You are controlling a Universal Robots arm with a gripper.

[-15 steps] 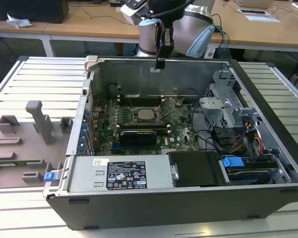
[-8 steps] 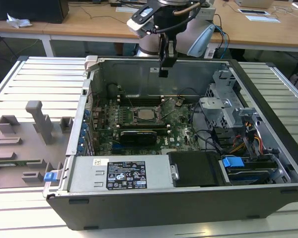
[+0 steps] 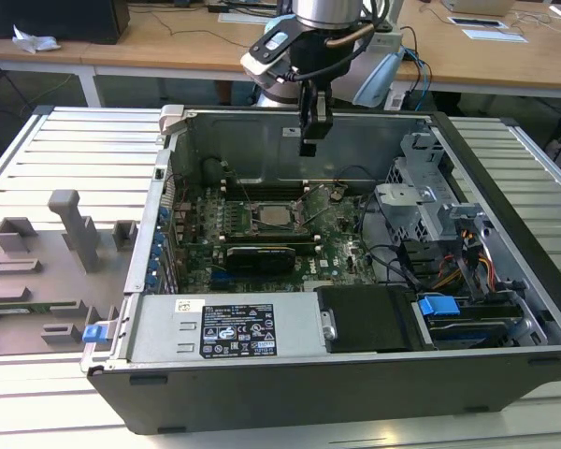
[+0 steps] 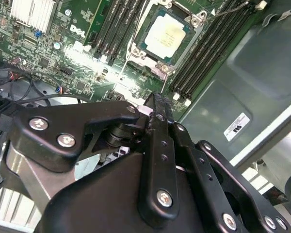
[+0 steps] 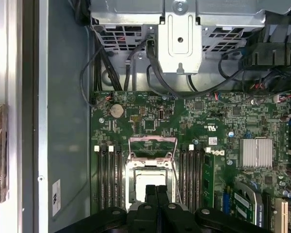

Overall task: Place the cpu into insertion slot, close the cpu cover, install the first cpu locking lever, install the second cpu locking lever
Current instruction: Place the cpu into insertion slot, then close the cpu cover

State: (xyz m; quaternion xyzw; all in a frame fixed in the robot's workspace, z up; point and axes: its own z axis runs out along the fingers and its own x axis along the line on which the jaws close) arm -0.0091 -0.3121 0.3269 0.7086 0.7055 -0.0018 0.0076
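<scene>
Green motherboard (image 4: 82, 58) carries one cpu (image 4: 166, 35) in one insertion slot (image 4: 150, 60).

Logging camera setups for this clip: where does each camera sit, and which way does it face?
Exterior view: off the arm, higher than the open computer case, looking down into it; the arm's wrist and gripper show.
First wrist view: on the arm, looking straight down at the motherboard; gripper tips show.
Second wrist view: on the arm, looking slantwise past the gripper's linkage.
Shared: both wrist views show the cpu.

Free above cpu (image 4: 166, 34) — memory slots (image 4: 218, 43) beside
</scene>
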